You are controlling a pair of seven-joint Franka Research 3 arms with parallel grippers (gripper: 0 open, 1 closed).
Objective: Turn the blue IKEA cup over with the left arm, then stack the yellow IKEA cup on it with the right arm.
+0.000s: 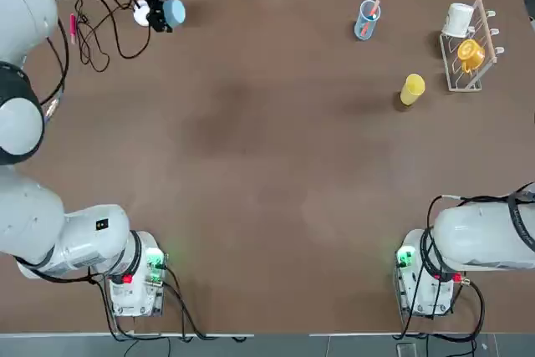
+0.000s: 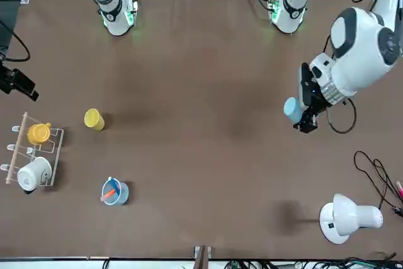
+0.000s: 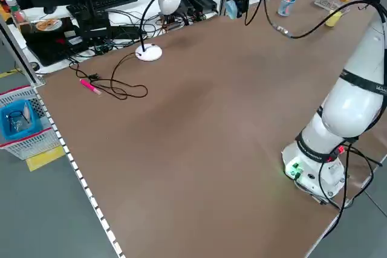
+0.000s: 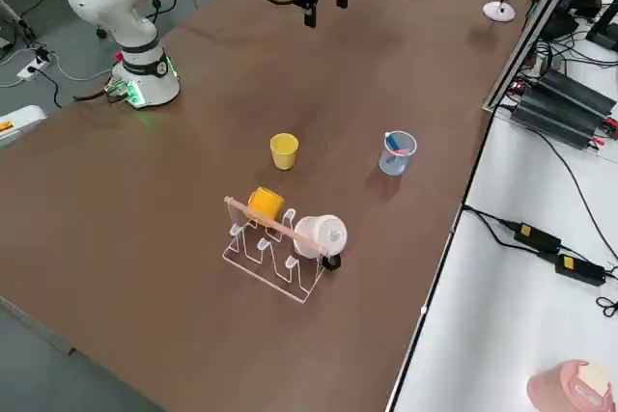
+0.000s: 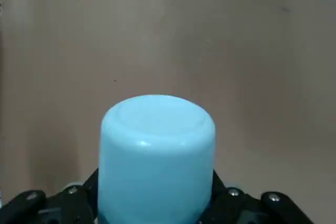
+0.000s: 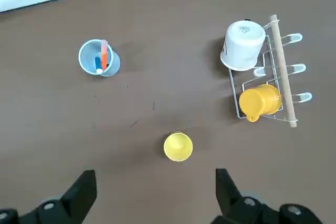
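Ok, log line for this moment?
left end effector: holding blue cup | yellow cup: on table | right end effector: open, empty

no readable text, labels or numbers — only marks too small to read

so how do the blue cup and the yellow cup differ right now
The blue cup is held up in the left pincer, while the yellow cup stands on the table. The blue cup shows its closed base in the wrist view; the yellow cup has its open mouth up. Both are plain, handleless cups.
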